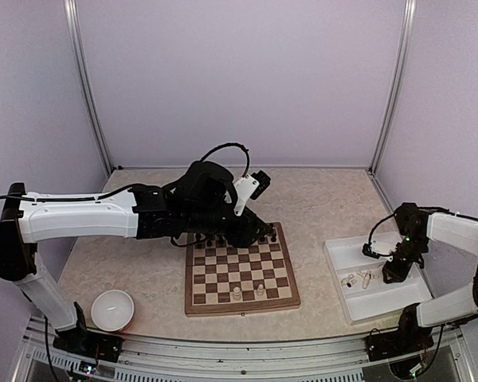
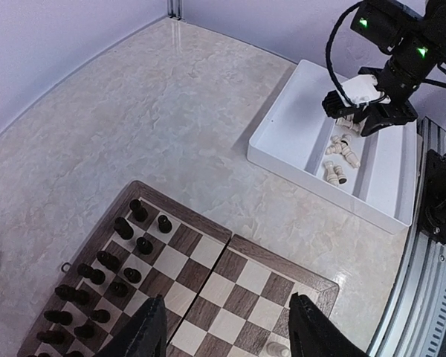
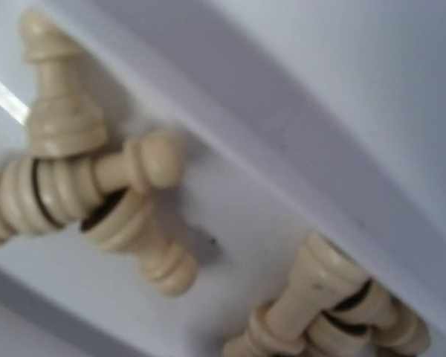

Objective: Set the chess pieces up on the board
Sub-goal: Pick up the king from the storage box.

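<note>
The board (image 1: 280, 270) lies in the middle of the table and also shows in the left wrist view (image 2: 241, 301). Dark chessmen (image 1: 231, 239) fill its far rows. Two cream chess pieces (image 1: 248, 292) stand on its near row; one shows in the left wrist view (image 2: 276, 348). Several more cream pieces (image 1: 358, 278) lie in the white tray (image 1: 382, 306); the right wrist view shows them lying close up (image 3: 97, 186). My left gripper (image 2: 230, 331) is open and empty above the board's far half. My right gripper (image 1: 389, 272) is low in the tray over the pieces, its dark jaws apart in the left wrist view (image 2: 360, 119).
A white bowl (image 1: 111, 309) sits at the near left. The tray (image 2: 297, 160) stands right of the board, near the right arm's base. Lavender walls enclose the table.
</note>
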